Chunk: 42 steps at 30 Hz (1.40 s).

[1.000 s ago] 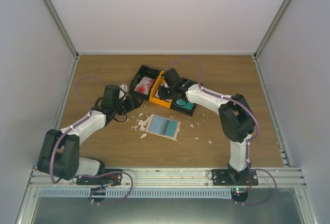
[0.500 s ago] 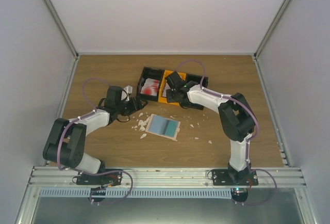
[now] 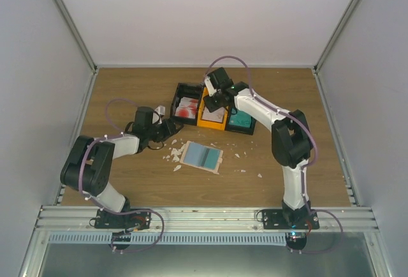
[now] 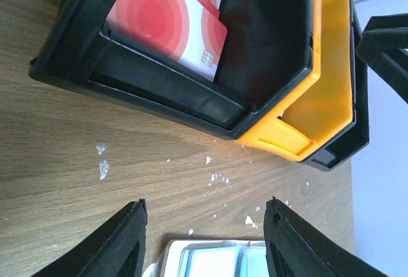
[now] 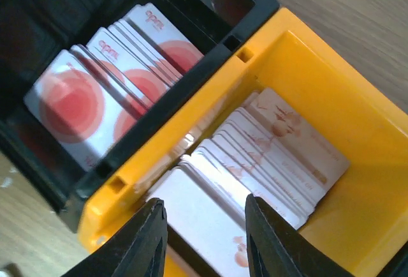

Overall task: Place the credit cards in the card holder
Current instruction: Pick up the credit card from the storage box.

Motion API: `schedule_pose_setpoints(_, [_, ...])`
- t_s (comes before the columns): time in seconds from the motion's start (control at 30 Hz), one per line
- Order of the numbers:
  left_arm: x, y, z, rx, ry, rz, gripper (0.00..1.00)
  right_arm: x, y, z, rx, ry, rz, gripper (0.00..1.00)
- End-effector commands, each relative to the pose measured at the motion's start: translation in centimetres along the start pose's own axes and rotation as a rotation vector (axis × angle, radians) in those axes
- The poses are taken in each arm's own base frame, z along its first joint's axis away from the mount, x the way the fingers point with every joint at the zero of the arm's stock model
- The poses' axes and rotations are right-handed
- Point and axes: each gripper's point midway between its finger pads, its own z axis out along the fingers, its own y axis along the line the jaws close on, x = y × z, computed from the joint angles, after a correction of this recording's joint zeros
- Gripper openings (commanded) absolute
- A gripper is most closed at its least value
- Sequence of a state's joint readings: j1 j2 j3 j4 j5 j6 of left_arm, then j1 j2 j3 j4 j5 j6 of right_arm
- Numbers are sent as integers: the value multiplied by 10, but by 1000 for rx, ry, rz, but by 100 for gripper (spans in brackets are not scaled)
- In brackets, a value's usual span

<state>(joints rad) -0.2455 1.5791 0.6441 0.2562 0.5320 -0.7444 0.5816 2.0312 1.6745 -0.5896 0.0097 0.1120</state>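
Red-and-white credit cards (image 4: 167,20) stand in the left black bin (image 3: 187,107); they also show in the right wrist view (image 5: 105,92). Pale credit cards (image 5: 271,159) fill the orange bin (image 3: 212,116), and teal ones (image 3: 242,120) lie in the right black bin. The beige card holder (image 3: 201,156) lies open and flat on the table, teal showing on its faces; its edge (image 4: 217,259) sits just below my left gripper's jaws. My left gripper (image 4: 205,226) is open and empty, low over the table in front of the bins (image 3: 168,129). My right gripper (image 5: 204,226) is open, straddling the pale stack from above (image 3: 214,102).
Small white scraps (image 3: 172,156) are scattered on the wood between the bins and the card holder, with a few more (image 3: 259,175) to the right. The three joined bins sit mid-table, with grey walls on three sides.
The right gripper has swung from the bins' near side to above the orange bin, and the bins have turned straighter. The left arm has moved slightly rightward. Both jaws have narrowed.
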Motion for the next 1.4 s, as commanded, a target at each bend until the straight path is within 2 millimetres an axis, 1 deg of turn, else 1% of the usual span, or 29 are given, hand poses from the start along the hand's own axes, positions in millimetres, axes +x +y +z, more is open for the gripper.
schedule_pose_setpoints(0.0, [-9,-6,7,27,-48,6,52,31,-3,21,-85,135,-179,35])
schedule_pose_setpoints(0.07, [-8,-6,10,25,-46,2,51,35,-2,27,-100,156,-227,35])
schedule_pose_setpoints(0.17, [-5,-5,15,22,-34,3,51,36,0,33,-119,178,-269,32])
schedule_pose_setpoints(0.27, [-2,-5,20,11,-29,-11,48,37,-2,42,-111,202,-273,23])
schedule_pose_setpoints(0.3, [-2,-6,23,9,-27,-12,47,39,-4,46,-105,217,-271,22])
schedule_pose_setpoints(0.4, [-4,-7,32,-1,-24,-9,45,41,-10,55,-73,240,-260,22])
schedule_pose_setpoints(0.5, [-7,-7,37,-1,-29,-16,44,43,-15,60,-41,249,-256,26])
schedule_pose_setpoints(0.57, [-8,-7,41,-1,-26,-19,43,44,-16,62,-35,256,-258,29])
schedule_pose_setpoints(0.63, [-10,-9,43,4,-27,-16,43,48,-15,64,-43,267,-261,29])
schedule_pose_setpoints(0.73, [-13,-11,47,7,-26,-14,41,52,-10,62,-72,284,-261,26])
schedule_pose_setpoints(0.77, [-14,-11,48,8,-25,-13,41,54,-9,61,-79,288,-258,24])
schedule_pose_setpoints(0.93, [-12,-13,55,16,-5,-13,41,51,-2,51,-91,281,-254,18])
schedule_pose_setpoints(1.1, [-12,-15,59,18,5,-8,40,49,4,40,-95,269,-249,17])
schedule_pose_setpoints(1.23, [-11,-15,62,20,16,-5,40,53,13,31,-120,275,-263,17])
schedule_pose_setpoints(1.37, [-7,-14,64,19,26,-3,40,58,18,23,-123,281,-274,17])
